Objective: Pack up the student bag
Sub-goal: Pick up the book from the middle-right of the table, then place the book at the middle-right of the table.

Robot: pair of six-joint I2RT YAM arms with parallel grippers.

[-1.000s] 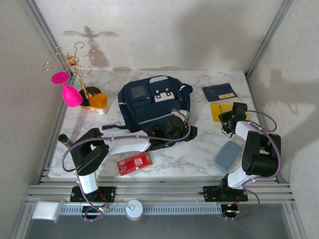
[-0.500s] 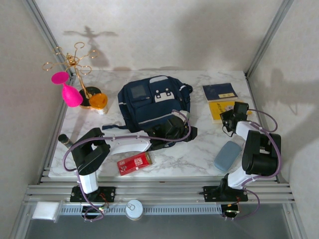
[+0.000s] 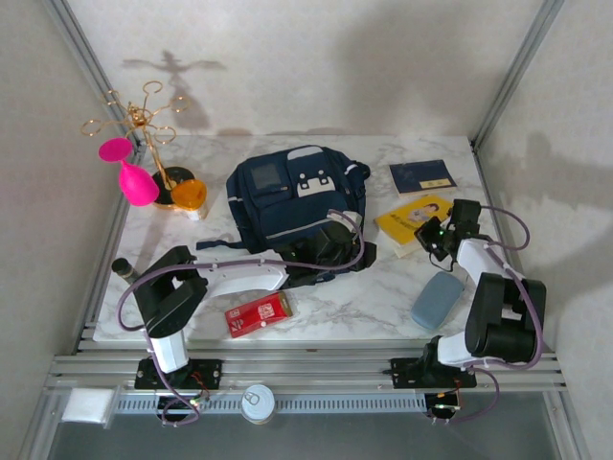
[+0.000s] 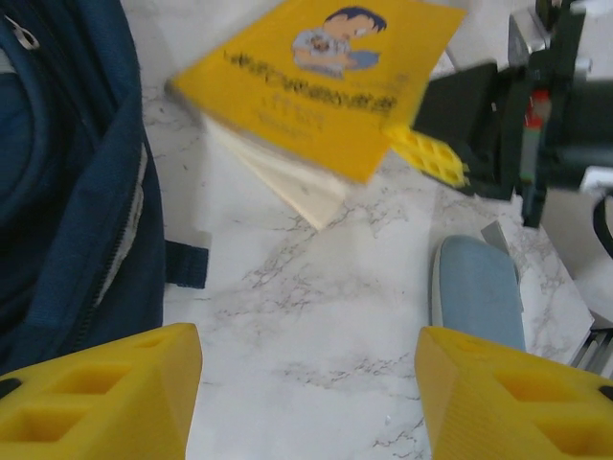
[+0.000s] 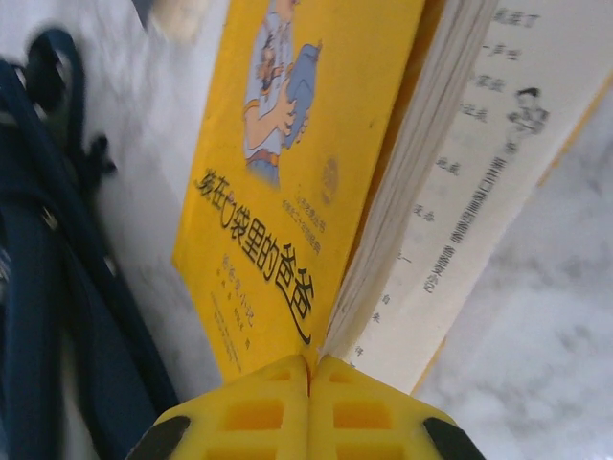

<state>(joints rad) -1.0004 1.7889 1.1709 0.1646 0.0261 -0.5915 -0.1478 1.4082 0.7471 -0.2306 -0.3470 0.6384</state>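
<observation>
- Step in hand: pick-up of the yellow book [image 3: 412, 217], which you are to load into the student bag [image 3: 292, 192]. Judge the task as early. The book, a dark blue booklet [image 3: 421, 176], a blue-grey case [image 3: 438, 299] and a red carton [image 3: 259, 313] all lie outside the bag.
- Right claw [image 3: 434, 234]: fingers together, clamped on the book's lower-right corner in the top view. In the right wrist view the pads [image 5: 268, 407] meet where the yellow cover parts from the pages. You cannot tell whether the grip takes the whole block or the cover alone.
- In the left wrist view the book hangs tilted above the tabletop [image 3: 383, 287], with its loose corner lowest.
- Left claw [image 4: 306, 393]: fingers apart, nothing between them. In the top view it sits at the lower-right edge of the bag.
- Bag position: centre of the tabletop, upper middle of the top frame, lying flat with its pale patches up. It is left of the right claw and well apart from it, with the yellow book between them.
- Next move: set the book down on the tabletop beside the bag and let go. Whether the bag's opening is unzipped cannot be told.
- Risk: the pages may fan open or the book may slip, so verify the grip first.
</observation>
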